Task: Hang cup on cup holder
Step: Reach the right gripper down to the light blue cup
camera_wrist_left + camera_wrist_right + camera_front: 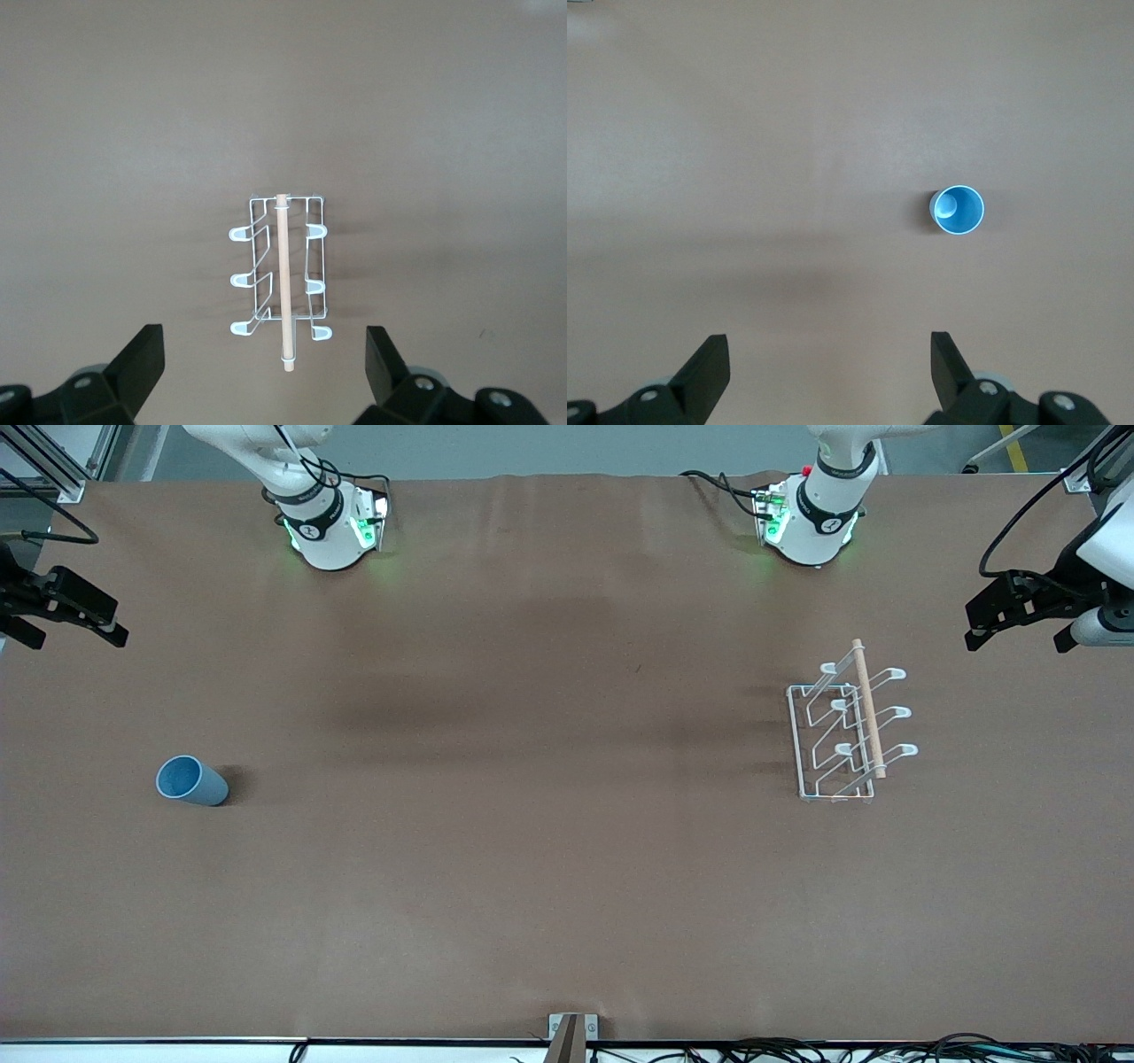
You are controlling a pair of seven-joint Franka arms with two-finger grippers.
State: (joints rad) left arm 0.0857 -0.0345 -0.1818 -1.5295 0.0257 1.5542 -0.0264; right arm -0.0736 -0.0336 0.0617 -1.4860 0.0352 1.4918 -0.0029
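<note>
Nothing of the task is done yet, judging from the front view: the small light-blue handleless plastic cup [191, 780] stands upright, mouth up, on the brown surface [532, 850] toward the right arm's end, well apart from the white wire cup holder with its light wooden rod [850, 726] toward the left arm's end; the right hand [62, 607] hangs over that end's edge and the left hand [1019, 615] over the other, both empty, and the bare middle leaves wide room for a carry; in the left wrist view the left hand [264, 359] shows its fingers spread wide with the holder's looped prongs [239, 280] free, so this arm waits; in the right wrist view the right hand [829, 359] is likewise spread wide, high above the cup [958, 210], which sits off its centre line; the next move probably calls for shifting over the cup and descending to grip its wall.
</note>
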